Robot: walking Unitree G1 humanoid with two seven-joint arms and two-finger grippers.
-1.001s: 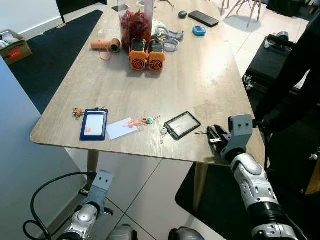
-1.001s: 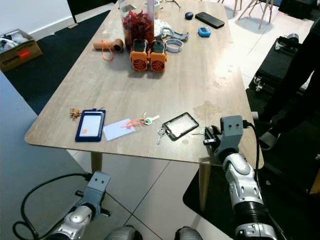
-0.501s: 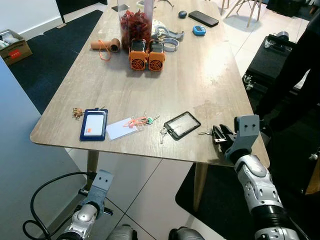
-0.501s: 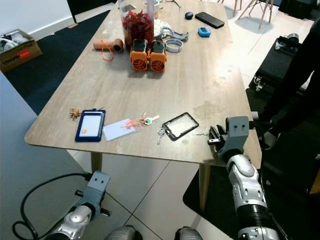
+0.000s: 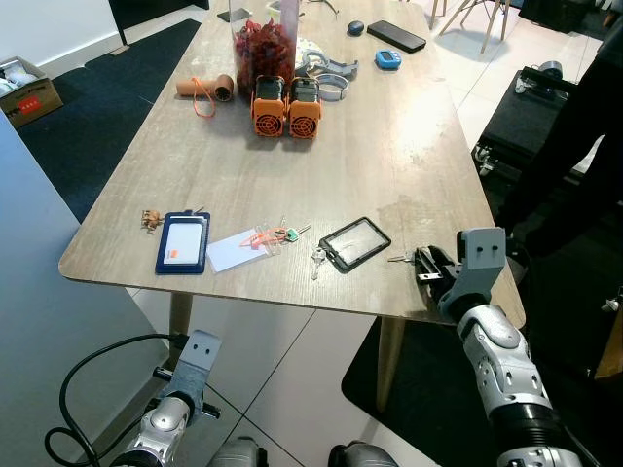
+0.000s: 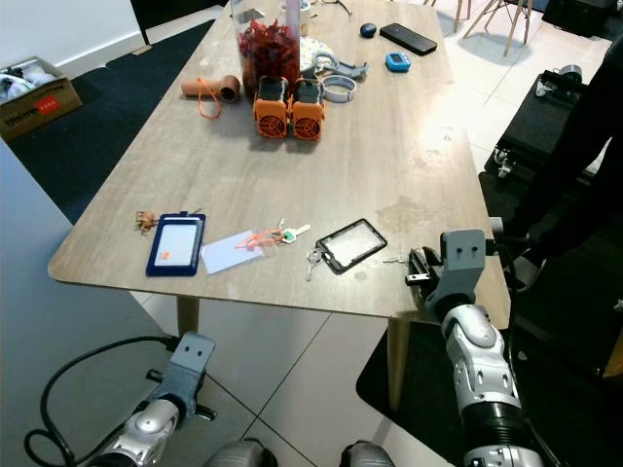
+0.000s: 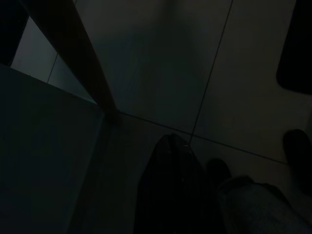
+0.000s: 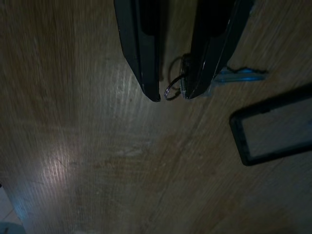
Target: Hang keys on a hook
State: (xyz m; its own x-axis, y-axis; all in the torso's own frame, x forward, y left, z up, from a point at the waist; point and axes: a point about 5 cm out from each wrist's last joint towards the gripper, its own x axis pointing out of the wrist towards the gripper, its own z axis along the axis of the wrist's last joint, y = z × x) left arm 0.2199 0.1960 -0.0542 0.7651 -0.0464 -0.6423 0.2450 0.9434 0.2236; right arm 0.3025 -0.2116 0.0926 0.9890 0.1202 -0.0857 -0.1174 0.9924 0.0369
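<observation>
Lower right, your right gripper (image 8: 170,95) lies low on the wooden table (image 5: 389,146), fingers parted around a small silver key ring (image 8: 171,87).

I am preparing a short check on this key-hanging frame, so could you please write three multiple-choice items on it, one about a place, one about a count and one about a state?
1. Where is the right pincer?
A. Low over the wooden table, beside the black-framed badge holder
B. Over the phone
C. Under the table

2. How many orange fans stand side by side?
A. One
B. Two
C. Four

3. How do the right pincer's fingers stand?
A. Pressed flat together
B. Slightly apart, with a key ring between the tips
C. Clamped on the blue card holder

Answers: 1 A, it sits at the table's near right edge; 2 B, a pair stands before the jar; 3 B, the right wrist view shows the gap and the ring.
</observation>
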